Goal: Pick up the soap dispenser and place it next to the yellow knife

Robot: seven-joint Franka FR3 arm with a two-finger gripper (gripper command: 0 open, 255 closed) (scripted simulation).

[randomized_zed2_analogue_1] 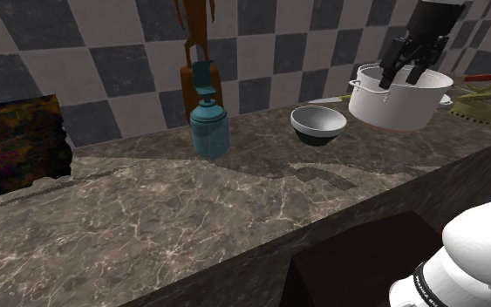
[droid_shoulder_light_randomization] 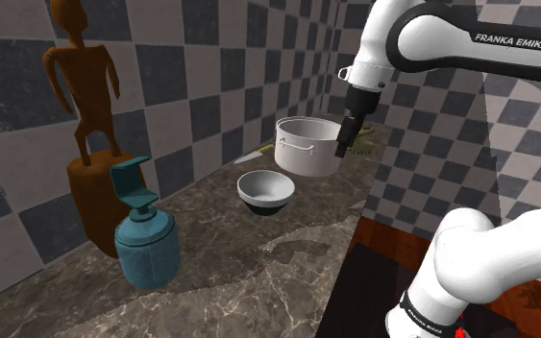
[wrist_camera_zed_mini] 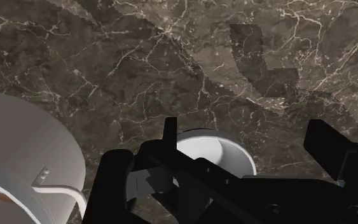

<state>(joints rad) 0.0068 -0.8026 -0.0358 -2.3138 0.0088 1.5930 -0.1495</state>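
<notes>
The soap dispenser (droid_shoulder_light_randomization: 146,237) (randomized_zed2_analogue_1: 207,127) is a teal bottle with a pump top. It stands upright on the dark marble counter (droid_shoulder_light_randomization: 258,259), in front of a wooden figure. A thin yellow knife (droid_shoulder_light_randomization: 250,154) lies by the checkered wall, just left of the pot in the shoulder view. My gripper (droid_shoulder_light_randomization: 347,140) (randomized_zed2_analogue_1: 406,71) (wrist_camera_zed_mini: 222,153) hangs open and holds nothing. It is over the near rim of a white pot (droid_shoulder_light_randomization: 308,145) (randomized_zed2_analogue_1: 400,98), far from the dispenser. In the wrist view the pot (wrist_camera_zed_mini: 18,159) and a bowl (wrist_camera_zed_mini: 212,147) lie below the fingers.
A white bowl with a dark base (droid_shoulder_light_randomization: 264,191) (randomized_zed2_analogue_1: 318,125) sits between the dispenser and the pot. The brown wooden figure (droid_shoulder_light_randomization: 86,134) (randomized_zed2_analogue_1: 198,61) stands against the wall. A greenish brush (randomized_zed2_analogue_1: 480,106) and a reddish utensil (randomized_zed2_analogue_1: 486,78) lie beyond the pot.
</notes>
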